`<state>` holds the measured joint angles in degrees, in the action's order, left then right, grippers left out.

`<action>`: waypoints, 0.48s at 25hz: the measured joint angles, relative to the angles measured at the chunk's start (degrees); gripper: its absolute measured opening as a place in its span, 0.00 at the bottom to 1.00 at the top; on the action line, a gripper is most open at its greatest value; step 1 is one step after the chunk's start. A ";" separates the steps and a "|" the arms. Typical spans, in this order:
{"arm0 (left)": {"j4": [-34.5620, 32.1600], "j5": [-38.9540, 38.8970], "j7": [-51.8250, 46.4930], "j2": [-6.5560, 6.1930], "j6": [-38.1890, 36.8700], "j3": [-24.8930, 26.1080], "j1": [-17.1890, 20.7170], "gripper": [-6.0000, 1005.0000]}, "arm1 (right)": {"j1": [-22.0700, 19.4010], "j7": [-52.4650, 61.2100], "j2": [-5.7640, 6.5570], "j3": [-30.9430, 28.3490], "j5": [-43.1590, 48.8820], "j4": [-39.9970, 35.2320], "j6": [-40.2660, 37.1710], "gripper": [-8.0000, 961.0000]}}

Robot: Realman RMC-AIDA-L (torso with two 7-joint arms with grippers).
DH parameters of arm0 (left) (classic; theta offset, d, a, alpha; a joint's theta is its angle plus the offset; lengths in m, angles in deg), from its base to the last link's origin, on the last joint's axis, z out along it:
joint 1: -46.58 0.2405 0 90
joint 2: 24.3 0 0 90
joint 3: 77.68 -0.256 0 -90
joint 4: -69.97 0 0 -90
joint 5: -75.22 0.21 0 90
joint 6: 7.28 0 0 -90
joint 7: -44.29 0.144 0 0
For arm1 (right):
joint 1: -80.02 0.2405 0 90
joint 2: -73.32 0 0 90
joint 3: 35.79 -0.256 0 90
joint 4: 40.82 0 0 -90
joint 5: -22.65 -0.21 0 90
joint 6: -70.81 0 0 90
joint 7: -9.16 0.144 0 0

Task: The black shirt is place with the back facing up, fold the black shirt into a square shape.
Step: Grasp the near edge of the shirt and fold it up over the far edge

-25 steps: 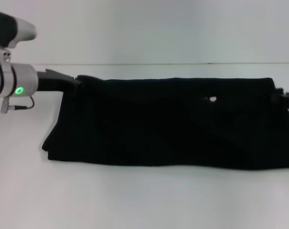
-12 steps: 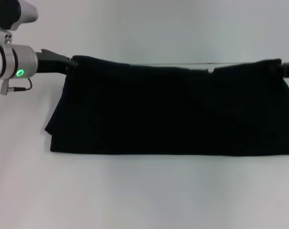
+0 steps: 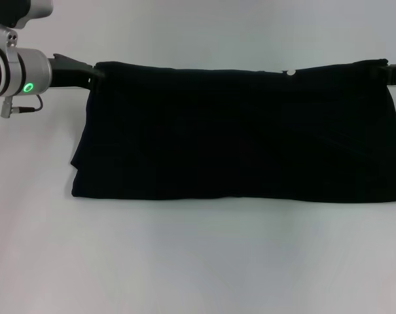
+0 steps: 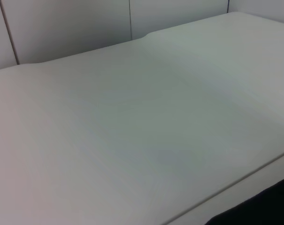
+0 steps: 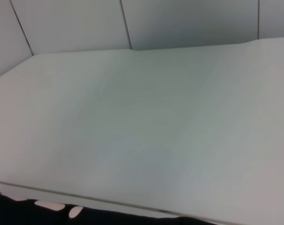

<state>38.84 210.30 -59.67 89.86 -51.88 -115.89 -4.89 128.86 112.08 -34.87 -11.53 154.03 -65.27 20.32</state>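
The black shirt point(image 3: 237, 131) hangs as a wide black sheet across the head view, held up by its top edge, with its lower edge resting on the white table point(image 3: 198, 261). My left gripper point(image 3: 91, 75) is shut on the shirt's top left corner. My right gripper point(image 3: 385, 72) is shut on the top right corner at the frame's right edge. A small white spot point(image 3: 290, 72) shows on the top edge. A dark strip of shirt shows in the left wrist view point(image 4: 259, 206) and in the right wrist view point(image 5: 85, 219).
The white table spreads out in front of the shirt and behind it. Both wrist views show bare table surface point(image 4: 132, 131) and grey wall panels point(image 5: 132, 23) beyond it.
Both grippers have lifted the shirt's top edge higher and pulled it taut. The shirt now hangs flatter and its lower edge has straightened on the table.
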 joint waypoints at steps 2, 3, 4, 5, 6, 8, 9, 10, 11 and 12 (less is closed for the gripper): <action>0.16 0.01 -0.01 0.03 0.66 -0.01 -0.01 0.09 | 0.08 0.00 -0.21 0.15 0.01 0.09 0.67 0.07; 0.24 0.02 0.00 0.08 0.96 -0.02 -0.01 0.09 | 0.10 0.00 -0.31 0.17 0.02 0.12 0.83 0.08; 0.26 0.03 0.00 0.16 1.10 -0.01 -0.01 0.09 | 0.10 0.00 -0.44 0.17 0.03 0.13 0.98 0.08; 0.28 0.04 0.01 0.27 1.35 -0.03 -0.02 0.10 | 0.11 0.00 -0.51 0.17 0.02 0.16 1.15 0.09; 0.30 0.04 0.01 0.40 1.78 -0.09 -0.06 0.10 | 0.12 0.00 -0.60 0.17 0.02 0.23 1.36 0.10; 0.33 0.10 0.01 0.83 3.34 -0.48 -0.07 0.10 | 0.12 0.17 -0.78 0.19 0.02 0.54 2.32 0.11; 0.36 0.12 0.02 1.13 4.13 -0.73 -0.07 0.11 | 0.12 0.39 -0.84 0.24 0.06 0.73 2.86 0.11; 0.37 0.14 0.03 1.41 4.86 -0.90 -0.07 0.11 | 0.12 0.56 -0.86 0.43 0.10 0.89 3.10 0.12; 0.37 0.16 0.12 1.75 5.86 -1.01 -0.05 0.11 | 0.11 0.67 -0.86 0.73 0.16 0.99 3.26 0.13; 0.37 0.17 0.24 2.10 6.89 -1.02 0.00 0.11 | 0.08 0.69 -0.86 1.15 0.18 1.09 3.33 0.13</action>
<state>39.22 210.46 -59.43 91.96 -44.99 -116.91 -4.89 128.94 112.78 -35.74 -10.38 154.21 -64.18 23.65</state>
